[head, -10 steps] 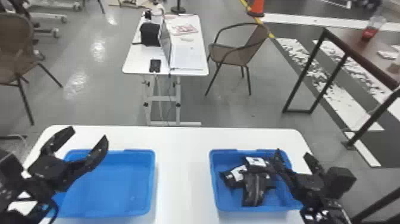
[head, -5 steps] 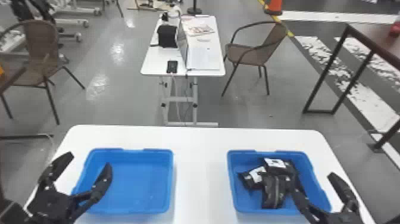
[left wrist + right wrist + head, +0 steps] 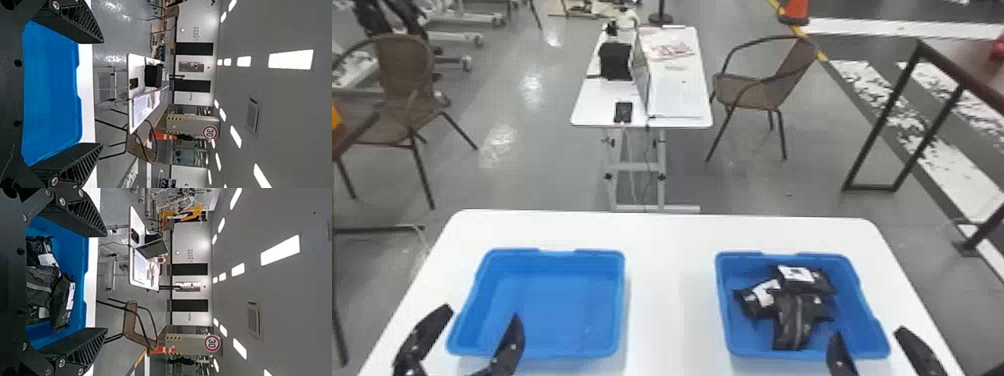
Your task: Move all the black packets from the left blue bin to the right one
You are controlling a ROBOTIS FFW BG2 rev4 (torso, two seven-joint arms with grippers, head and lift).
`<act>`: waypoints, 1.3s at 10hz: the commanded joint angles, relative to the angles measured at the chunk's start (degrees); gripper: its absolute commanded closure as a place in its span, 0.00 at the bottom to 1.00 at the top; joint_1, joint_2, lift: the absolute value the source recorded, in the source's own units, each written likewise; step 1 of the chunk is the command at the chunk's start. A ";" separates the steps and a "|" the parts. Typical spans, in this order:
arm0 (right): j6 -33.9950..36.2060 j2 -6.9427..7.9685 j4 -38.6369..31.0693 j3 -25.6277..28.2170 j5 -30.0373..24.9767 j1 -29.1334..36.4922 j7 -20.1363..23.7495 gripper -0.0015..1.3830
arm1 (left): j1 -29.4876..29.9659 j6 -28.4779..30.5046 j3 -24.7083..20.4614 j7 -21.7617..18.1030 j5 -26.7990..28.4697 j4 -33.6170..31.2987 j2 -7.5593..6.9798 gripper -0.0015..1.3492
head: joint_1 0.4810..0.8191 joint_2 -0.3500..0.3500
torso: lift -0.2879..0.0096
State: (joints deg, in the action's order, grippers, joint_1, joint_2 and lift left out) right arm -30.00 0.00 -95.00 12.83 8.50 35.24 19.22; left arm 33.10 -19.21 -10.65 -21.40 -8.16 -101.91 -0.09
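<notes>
Several black packets [image 3: 794,320] with white labels lie piled in the right blue bin [image 3: 857,300]; the right wrist view shows the packets [image 3: 41,282] too. The left blue bin [image 3: 552,310] holds nothing, and its bare floor is seen in the left wrist view as well. My left gripper [image 3: 474,325] is open over the left bin's near left corner, and in its wrist view the gripper [image 3: 100,94] has its fingers wide apart. At the right bin's near right corner my right gripper [image 3: 874,340] is open; the gripper [image 3: 103,282] has nothing between its fingertips.
Both bins stand on a white table [image 3: 672,300], with a strip of tabletop between them. Beyond it are a smaller white table [image 3: 677,100] with a laptop, brown chairs [image 3: 757,90] and a dark-framed table at the right.
The head view has shifted, so the table and bins sit farther right in it. Both grippers have drawn back toward the near edge, staying open. The packets keep their places in the right bin.
</notes>
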 commanded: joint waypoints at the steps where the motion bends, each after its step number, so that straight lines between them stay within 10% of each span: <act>1: 0.12 0.05 -0.53 0.01 -0.24 0.62 -0.06 0.13 | 0.65 0.14 1.25 1.01 -0.63 -0.22 0.24 0.07 | 0.63 0.43 | 0.97; 13: 2.23 0.05 -1.85 0.01 -1.03 0.18 -0.06 0.13 | 0.39 2.86 2.92 1.36 -2.56 0.13 -0.62 0.07 | 0.63 0.39 | 0.97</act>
State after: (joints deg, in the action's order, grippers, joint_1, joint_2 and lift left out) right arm -27.82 0.00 -96.89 12.89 7.44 35.44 19.16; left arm 33.49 -16.37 -7.80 -20.04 -10.62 -101.86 -0.69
